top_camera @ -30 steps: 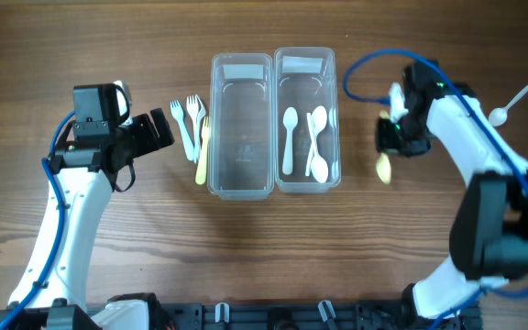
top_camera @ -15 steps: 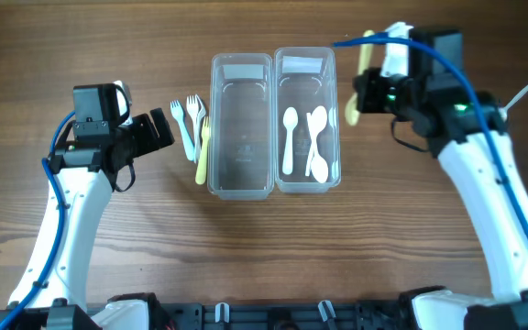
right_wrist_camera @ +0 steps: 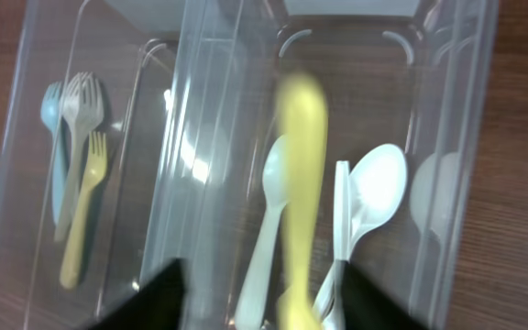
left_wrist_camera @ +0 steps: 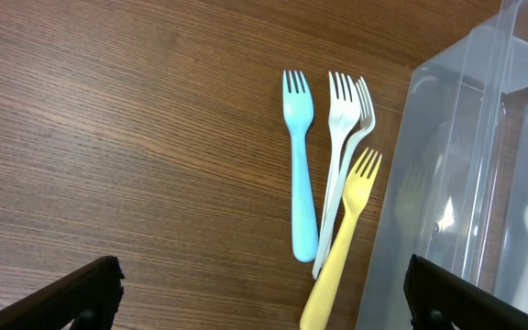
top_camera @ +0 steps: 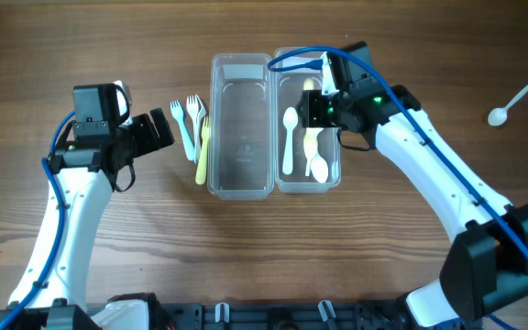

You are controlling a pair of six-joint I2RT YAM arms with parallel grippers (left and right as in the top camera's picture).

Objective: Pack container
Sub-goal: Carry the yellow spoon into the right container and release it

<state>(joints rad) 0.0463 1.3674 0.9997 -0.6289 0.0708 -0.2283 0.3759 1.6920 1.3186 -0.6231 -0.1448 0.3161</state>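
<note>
Containers (top_camera: 242, 179) sit near the desk's (top_camera: 108, 257) far edge; right claw (top_camera: 313, 112) reaches over 1, releasing a yellow spoon (right_wrist_camera: 301, 197); left claw (top_camera: 159, 131) hangs released.

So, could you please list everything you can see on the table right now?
Containers: two, clear, side by side at centre; the left one is empty.
Forks: four (blue, two white, yellow), left of the containers.
Spoons: several white, in the right container.
Yellow spoon: one, dropping into the right container.
White spoon: one, far right on the wooden table.
Left fingers: open, near the forks.
Right fingers: releasing the yellow spoon.
</note>
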